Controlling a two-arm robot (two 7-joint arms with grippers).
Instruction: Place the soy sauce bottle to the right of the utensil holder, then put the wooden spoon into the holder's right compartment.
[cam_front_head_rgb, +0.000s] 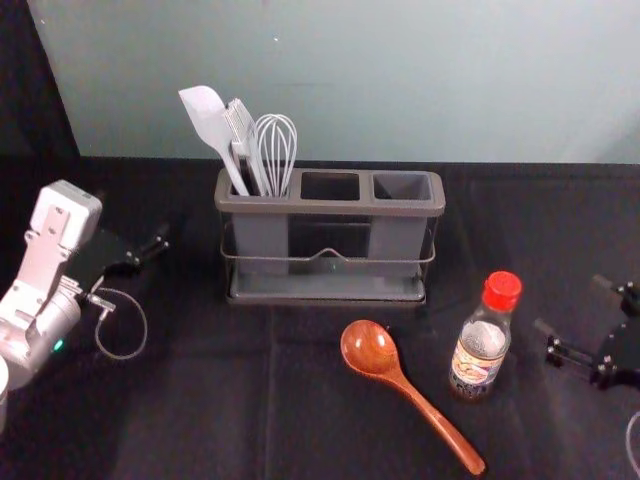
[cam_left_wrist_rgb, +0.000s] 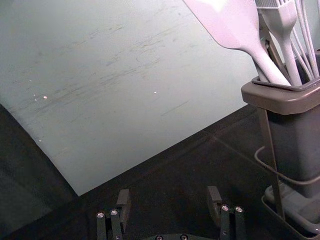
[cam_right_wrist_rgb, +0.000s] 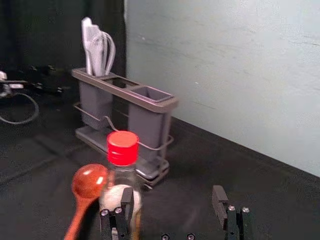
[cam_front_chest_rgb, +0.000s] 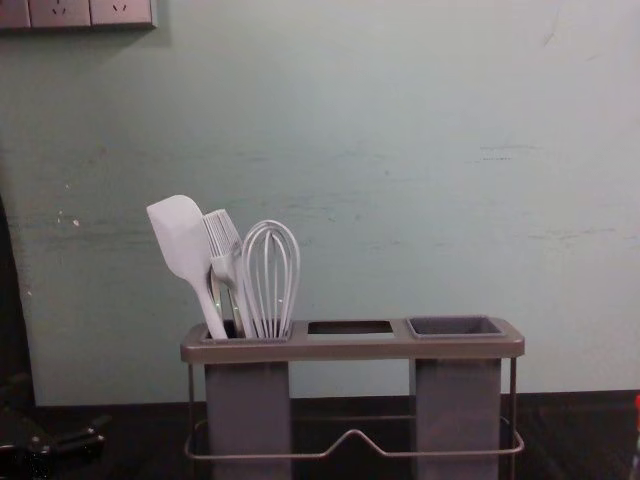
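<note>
Over black cloth (cam_front_head_rgb: 200, 410), left gripper (cam_front_head_rgb: 146, 232) by holder (cam_front_head_rgb: 330, 207), right gripper (cam_front_head_rgb: 572, 306) by bottle (cam_front_head_rgb: 481, 345), fingers (cam_right_wrist_rgb: 220, 204) parted, wall (cam_front_head_rgb: 430, 80) behind.

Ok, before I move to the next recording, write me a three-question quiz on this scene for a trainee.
1. True or false: the wooden spoon lies outside the utensil holder.
2. Which compartment holds the whisk?
A) left
B) middle
C) right
3. Fill in one word: the soy sauce bottle stands ungripped, and the right claw is ____.

Key: 1. true; 2. A; 3. open
</note>
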